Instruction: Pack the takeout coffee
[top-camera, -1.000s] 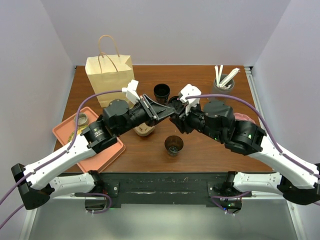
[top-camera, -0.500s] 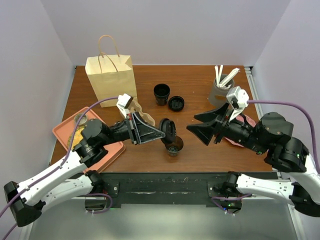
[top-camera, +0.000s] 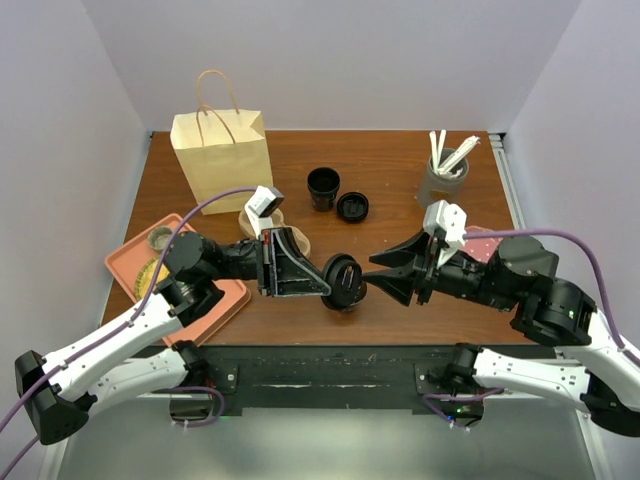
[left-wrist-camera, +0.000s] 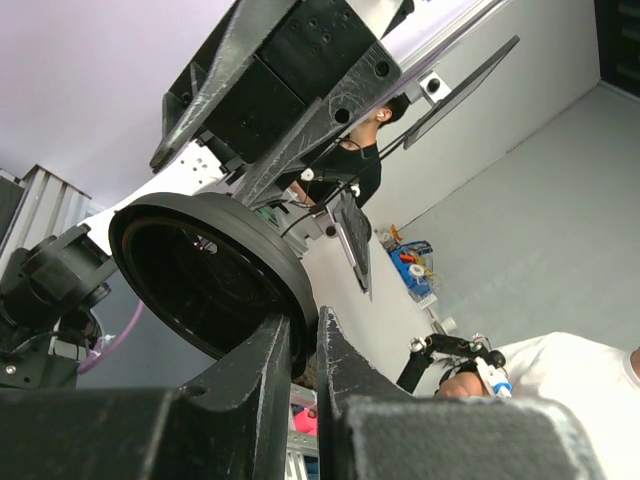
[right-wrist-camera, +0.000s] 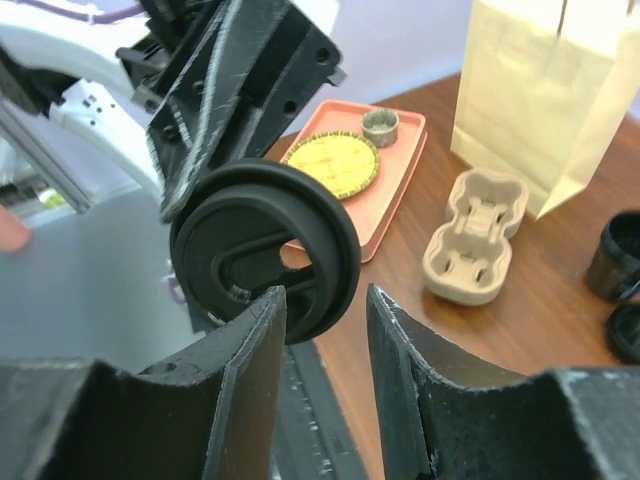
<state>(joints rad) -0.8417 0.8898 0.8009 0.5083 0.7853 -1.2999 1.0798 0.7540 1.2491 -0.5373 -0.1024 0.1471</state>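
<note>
Top external view: my left pincer (top-camera: 330, 289) is clenched on the rim of the black sip lid (top-camera: 345, 279) and holds it on edge, near the bench (top-camera: 400, 170) front at about 6 o'clock. The lid's top faces my right pincer (top-camera: 379, 279), which reaches in from 4 o'clock. The takeout coffee is in two parts. The lid is in my left grip, and the cup (top-camera: 343, 304) stands on the bench right under it, showing only as a dark sliver below the lid.

From the left wrist, I see the lid's hollow underside, with both fingers pinched tight on its lower rim.

From the right wrist, my two fingers (right-wrist-camera: 240, 380) stand apart and grip nothing, with the lid's lower edge just in front of the gap between them. I cannot tell whether either finger touches it. The oval recess and sip hole face this camera.

A paper bag (top-camera: 222, 150) stands at 11 o'clock, and an orange tray (top-camera: 128, 272) lies at 8 o'clock. A pulp cup carrier (right-wrist-camera: 475, 240) lies between the bag and my left arm. A lidless black cup (top-camera: 323, 186) and a loose black lid (top-camera: 352, 207) sit side by side towards 12 o'clock. A grey holder of white sticks (top-camera: 443, 176) is at 2 o'clock.
</note>
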